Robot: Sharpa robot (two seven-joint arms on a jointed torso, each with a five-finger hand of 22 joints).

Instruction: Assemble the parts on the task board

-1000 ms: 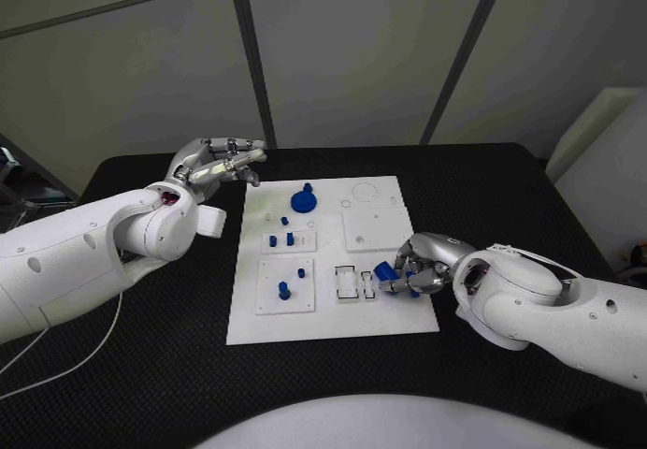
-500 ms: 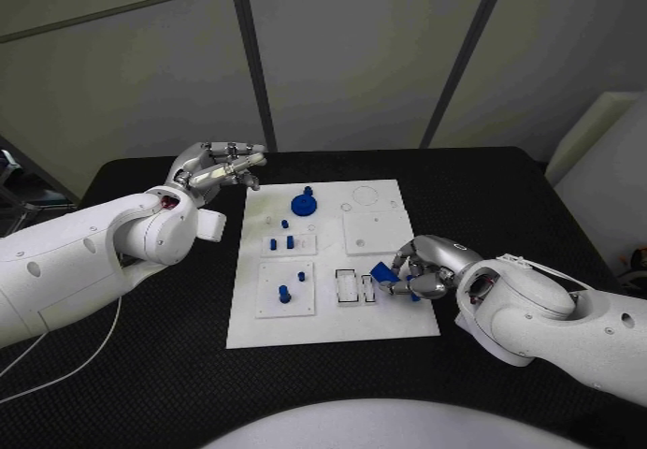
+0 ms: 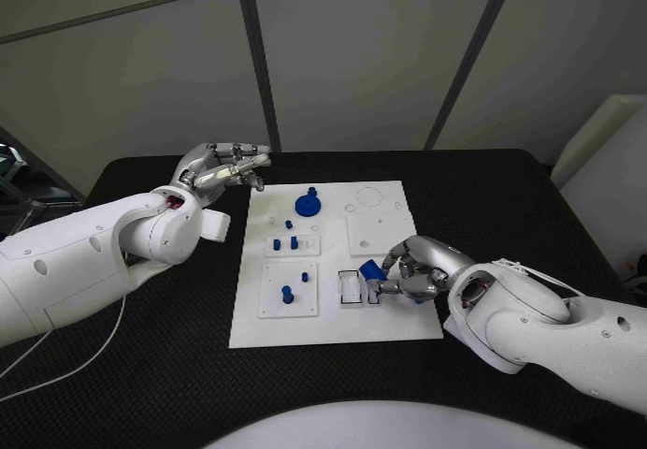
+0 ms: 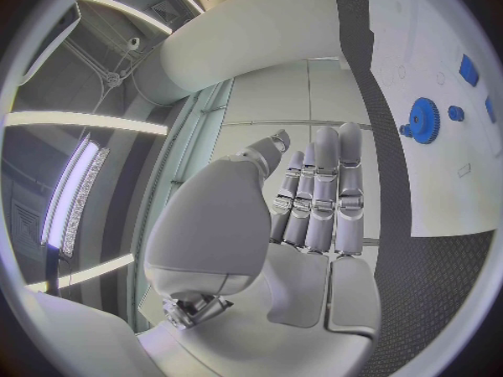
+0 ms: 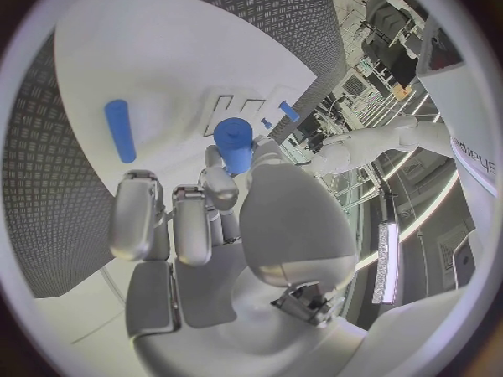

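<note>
In the head view the white board [image 3: 330, 262] lies flat in the middle of the black table [image 3: 512, 187], and everything else is placed from it. The right hand [image 3: 411, 267] hangs over the board's near right part, its silver fingers curled in and pinching a small blue block [image 3: 371, 269] just beside the two narrow rectangular slots [image 3: 350, 286] cut into the board. A blue gear with a knob [image 3: 309, 202] sits on the board's far middle, short blue pegs [image 3: 284, 239] stand in the raised white square toward the board's left side, and more blue pegs [image 3: 287, 292] stand in the square nearer the robot. The left hand [image 3: 222, 168] is held above the table off the board's far left corner, touching nothing. In the left wrist view that hand [image 4: 314, 201] shows smooth metal fingers straight and pressed side by side, empty, with the board [image 4: 440, 167] beyond them, the blue gear [image 4: 422, 120] on it and the ribbed black table [image 4: 419, 276] beneath. In the right wrist view the right hand [image 5: 210, 218] has its fingers bent inward around a round blue piece [image 5: 235, 144] gripped at the tips; a loose blue cylinder [image 5: 121, 131] lies flat on the smooth white board [image 5: 158, 67] well apart from the fingers, and the slots [image 5: 235, 105] lie just past the held piece.
</note>
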